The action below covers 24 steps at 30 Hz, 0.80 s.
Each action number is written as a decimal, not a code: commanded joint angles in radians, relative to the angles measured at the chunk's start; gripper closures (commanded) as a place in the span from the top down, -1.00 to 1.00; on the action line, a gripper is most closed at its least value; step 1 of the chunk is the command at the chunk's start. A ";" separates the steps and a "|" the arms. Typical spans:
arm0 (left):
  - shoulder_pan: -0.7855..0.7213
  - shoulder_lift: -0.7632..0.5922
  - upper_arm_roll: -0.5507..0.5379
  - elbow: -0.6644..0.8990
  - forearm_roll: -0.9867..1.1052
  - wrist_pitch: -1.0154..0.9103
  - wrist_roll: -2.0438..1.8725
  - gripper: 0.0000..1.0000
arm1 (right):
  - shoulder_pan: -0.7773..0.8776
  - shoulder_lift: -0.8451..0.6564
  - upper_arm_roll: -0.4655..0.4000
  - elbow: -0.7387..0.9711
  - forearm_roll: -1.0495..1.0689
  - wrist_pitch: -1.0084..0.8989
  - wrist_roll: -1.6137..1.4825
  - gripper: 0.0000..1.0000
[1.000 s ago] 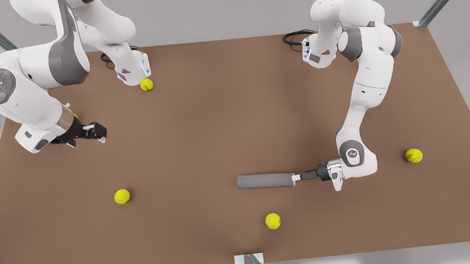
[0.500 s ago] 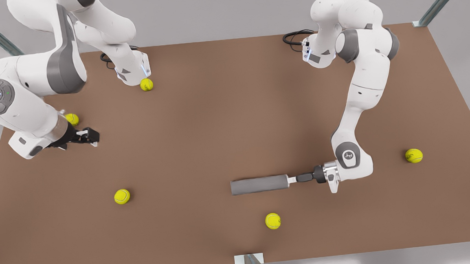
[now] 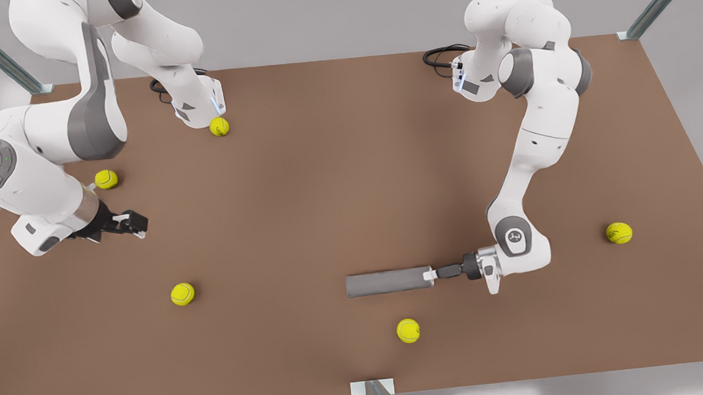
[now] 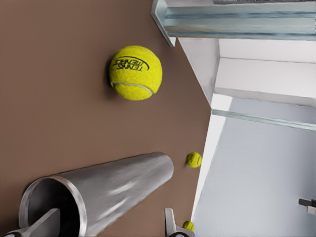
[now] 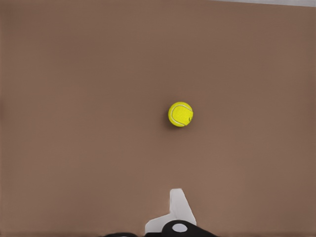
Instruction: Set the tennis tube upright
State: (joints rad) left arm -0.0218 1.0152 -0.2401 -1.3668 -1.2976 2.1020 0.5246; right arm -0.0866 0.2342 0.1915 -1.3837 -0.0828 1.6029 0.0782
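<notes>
The tennis tube (image 3: 387,282) lies flat on the table (image 3: 327,193), its long axis crosswise, open end toward the left tool (image 3: 432,274). That tool is open at the tube's rim, one finger (image 4: 42,224) inside. The right tool (image 3: 139,223), well apart from the tube, waits; I cannot tell its finger state.

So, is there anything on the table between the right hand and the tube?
No. In the front view only bare table lies between the right hand and the tube, at whose far end the left hand is open.

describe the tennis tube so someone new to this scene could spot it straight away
On the brown table, look toward the near edge, where the left claw meets one end of a lying cylinder. That is the tennis tube: long, matte grey, open at the claw's end, unlike the small round yellow balls around it.
</notes>
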 commanded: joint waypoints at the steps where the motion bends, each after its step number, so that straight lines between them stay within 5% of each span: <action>1: 0.000 0.002 -0.002 0.000 0.000 0.004 0.002 1.00 | 0.019 0.001 0.000 0.000 -0.002 0.000 0.000 1.00; 13: -0.024 0.025 -0.027 0.000 0.000 0.026 0.057 0.99 | -0.038 0.028 -0.010 0.005 -0.005 0.000 -0.001 1.00; 18: -0.024 0.023 -0.025 0.000 0.000 0.026 0.058 0.46 | -0.099 0.028 -0.009 -0.002 0.017 -0.098 -0.015 1.00; 24: -0.023 0.019 -0.002 0.000 0.006 0.007 0.054 0.13 | -0.087 0.034 -0.004 0.000 0.001 -0.132 -0.014 1.00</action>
State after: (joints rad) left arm -0.0445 1.0340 -0.2423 -1.3668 -1.2943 2.1092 0.5784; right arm -0.1731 0.2685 0.1871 -1.3837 -0.0827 1.4739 0.0644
